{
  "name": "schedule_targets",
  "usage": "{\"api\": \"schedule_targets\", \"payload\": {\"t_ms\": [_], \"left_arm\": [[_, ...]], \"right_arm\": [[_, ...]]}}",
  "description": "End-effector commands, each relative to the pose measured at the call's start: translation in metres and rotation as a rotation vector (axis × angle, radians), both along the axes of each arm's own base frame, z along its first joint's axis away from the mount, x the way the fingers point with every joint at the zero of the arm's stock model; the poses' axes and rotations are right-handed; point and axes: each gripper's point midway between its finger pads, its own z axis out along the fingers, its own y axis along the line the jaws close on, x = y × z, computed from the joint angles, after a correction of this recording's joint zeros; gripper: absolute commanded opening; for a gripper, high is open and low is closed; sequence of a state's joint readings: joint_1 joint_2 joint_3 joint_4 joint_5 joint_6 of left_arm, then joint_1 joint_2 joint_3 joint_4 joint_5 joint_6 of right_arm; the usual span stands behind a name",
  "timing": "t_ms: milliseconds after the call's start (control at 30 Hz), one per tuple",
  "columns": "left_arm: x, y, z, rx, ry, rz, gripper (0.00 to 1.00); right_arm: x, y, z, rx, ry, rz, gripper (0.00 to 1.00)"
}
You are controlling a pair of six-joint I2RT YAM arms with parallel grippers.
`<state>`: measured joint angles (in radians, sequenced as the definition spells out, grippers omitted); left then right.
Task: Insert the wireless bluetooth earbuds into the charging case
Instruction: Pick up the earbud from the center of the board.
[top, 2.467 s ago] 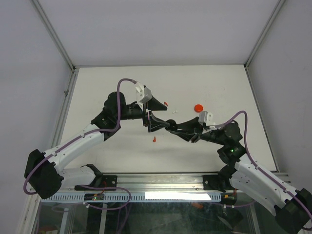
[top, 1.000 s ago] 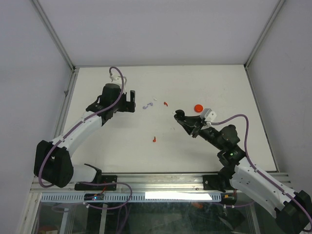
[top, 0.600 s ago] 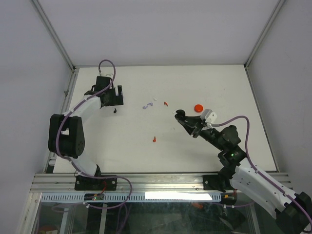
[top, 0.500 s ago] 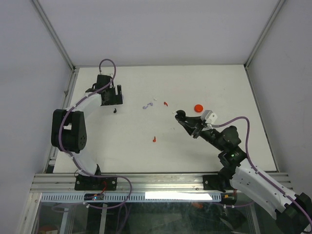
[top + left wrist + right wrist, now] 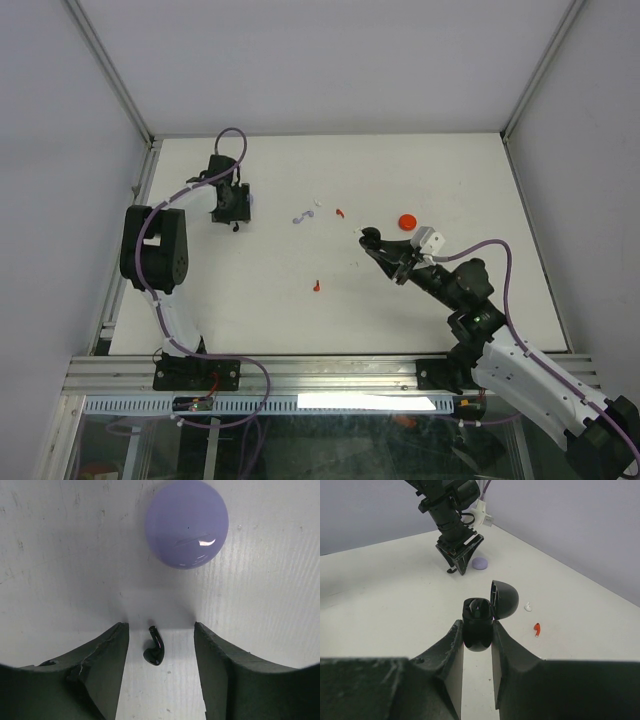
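Note:
My left gripper is open at the far left of the table. In the left wrist view a black earbud lies on the table between the open fingers of my left gripper, touching neither. A closed lavender case lies just beyond. My right gripper is shut on an open black charging case, its lid hinged up. It holds the case above the table. The black earbud shows in the top view too.
Two lavender earbuds, a white earbud and a red earbud lie mid-table. Another red earbud lies nearer the front. A red case sits to the right. A metal frame borders the table.
My left arm has swung from the table's middle to the far left and come down with its fingers closing around the black earbud. My right arm drew back slightly and holds the black case still.

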<state>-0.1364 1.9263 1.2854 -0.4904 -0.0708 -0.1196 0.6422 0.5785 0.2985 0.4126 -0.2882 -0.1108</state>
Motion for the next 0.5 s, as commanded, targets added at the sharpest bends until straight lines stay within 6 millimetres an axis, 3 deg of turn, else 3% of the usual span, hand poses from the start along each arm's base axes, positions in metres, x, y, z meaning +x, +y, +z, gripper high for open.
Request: {"api": "schedule_targets", "payload": {"t_ms": [0,133,467], "left_arm": [[0.009,-0.013,0.01,-0.056,-0.023,-0.048,0.54],[0.005,-0.026,0.006,-0.107,0.001,-0.092,0.46],[-0.036,-0.058,0.0,-0.165,0.106,-0.193,0.37]], "right_arm": [[0.0,-0.001,0.018,0.031,-0.057,-0.006,0.0],[-0.001,-0.001,0.019,0.037,-0.056,-0.003,0.0],[-0.005,-0.006,0.027,0.057,-0.066,-0.01,0.0]]}}
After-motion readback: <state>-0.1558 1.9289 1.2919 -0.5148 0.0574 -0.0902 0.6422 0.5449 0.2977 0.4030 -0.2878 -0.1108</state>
